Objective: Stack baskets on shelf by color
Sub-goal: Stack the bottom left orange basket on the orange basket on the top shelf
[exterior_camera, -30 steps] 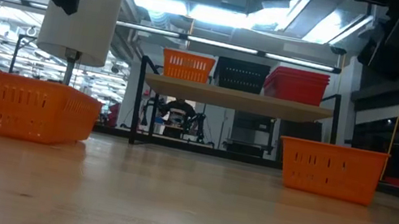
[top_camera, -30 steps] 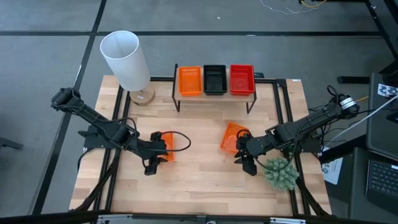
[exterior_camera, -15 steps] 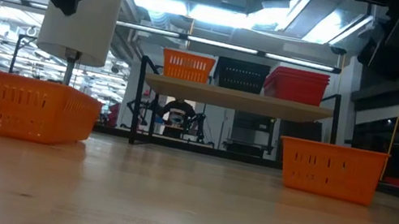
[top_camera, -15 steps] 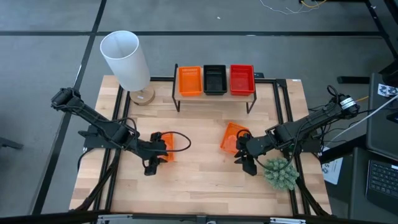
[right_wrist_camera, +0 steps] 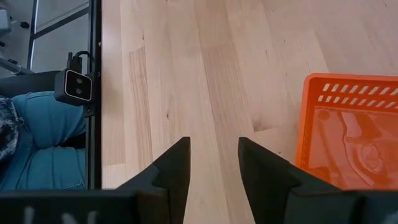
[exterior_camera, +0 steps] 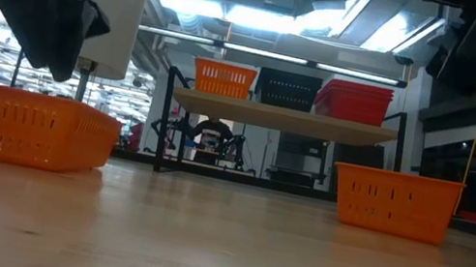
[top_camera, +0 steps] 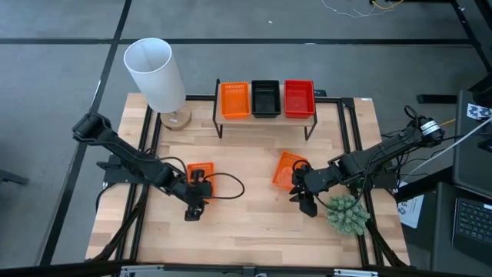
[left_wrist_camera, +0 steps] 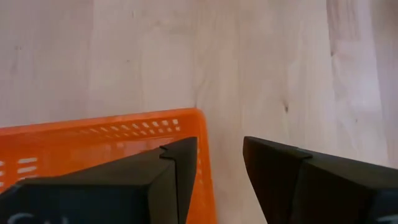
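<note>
Two loose orange baskets are lying on the table [top_camera: 254,215] while I am viewing the rig remotely. A white lamp [top_camera: 156,75] is standing at the far left corner, just beside the shelf [top_camera: 266,119], and a small green plant [top_camera: 347,213] is sitting at the near right edge, close to the right arm. Neither item is blocking the open wood between the loose baskets and the shelf.

The shelf is carrying an orange stack [top_camera: 235,100], a black stack [top_camera: 266,98] and a red stack [top_camera: 299,98] side by side.

The left gripper [left_wrist_camera: 221,168] is hovering over the near edge of the left orange basket [top_camera: 200,175]. Its fingers are standing slightly apart; one finger is overlapping the basket rim and the other is lying over bare wood, and they are gripping nothing.

The right gripper [right_wrist_camera: 213,163] is hanging just beside the right orange basket [top_camera: 287,170], on its near side. Its fingers are parted over bare wood and are holding nothing.
</note>
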`<state>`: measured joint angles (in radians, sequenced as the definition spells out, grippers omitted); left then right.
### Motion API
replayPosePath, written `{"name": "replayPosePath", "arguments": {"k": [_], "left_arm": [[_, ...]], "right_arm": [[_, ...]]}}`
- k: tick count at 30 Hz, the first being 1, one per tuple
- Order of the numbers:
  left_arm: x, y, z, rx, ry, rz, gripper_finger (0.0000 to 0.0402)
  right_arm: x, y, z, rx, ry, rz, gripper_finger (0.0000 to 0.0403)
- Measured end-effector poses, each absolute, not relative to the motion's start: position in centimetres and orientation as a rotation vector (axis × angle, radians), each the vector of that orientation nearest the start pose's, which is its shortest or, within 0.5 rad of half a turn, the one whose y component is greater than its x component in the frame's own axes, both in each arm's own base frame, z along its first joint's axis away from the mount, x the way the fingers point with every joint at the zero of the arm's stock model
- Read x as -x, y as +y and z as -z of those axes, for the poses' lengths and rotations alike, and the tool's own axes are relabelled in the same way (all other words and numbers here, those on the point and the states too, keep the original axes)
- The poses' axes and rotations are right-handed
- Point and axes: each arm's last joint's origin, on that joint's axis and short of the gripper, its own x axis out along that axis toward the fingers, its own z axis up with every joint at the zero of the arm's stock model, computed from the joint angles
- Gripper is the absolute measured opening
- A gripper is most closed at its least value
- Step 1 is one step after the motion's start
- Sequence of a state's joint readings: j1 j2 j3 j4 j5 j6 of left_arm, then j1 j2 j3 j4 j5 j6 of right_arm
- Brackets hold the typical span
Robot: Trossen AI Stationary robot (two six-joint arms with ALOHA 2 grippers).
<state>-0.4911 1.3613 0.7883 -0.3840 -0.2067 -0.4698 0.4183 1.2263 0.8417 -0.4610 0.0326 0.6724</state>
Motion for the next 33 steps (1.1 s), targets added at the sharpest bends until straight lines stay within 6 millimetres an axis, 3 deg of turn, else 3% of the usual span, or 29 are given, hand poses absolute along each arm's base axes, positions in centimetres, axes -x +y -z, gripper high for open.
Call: {"name": "replayPosePath", "arguments": {"k": [9, 16, 33], "left_arm": [[-23.4, -11.9, -20.2, 0.130, 0.910, 0.070, 0.0124], [-23.6, -12.0, -19.2, 0.146, 0.959, 0.032, 0.0124], [-24.4, -12.4, -14.0, 0.117, 1.164, -0.105, 0.0124]], "right_arm": [[-22.4, 9.8, -24.3, -0.435, 0.908, -0.068, 0.0133], [-22.4, 9.8, -24.3, -0.433, 0.910, -0.067, 0.0133], [-22.4, 9.8, -24.3, -0.430, 0.912, -0.066, 0.0133]]}}
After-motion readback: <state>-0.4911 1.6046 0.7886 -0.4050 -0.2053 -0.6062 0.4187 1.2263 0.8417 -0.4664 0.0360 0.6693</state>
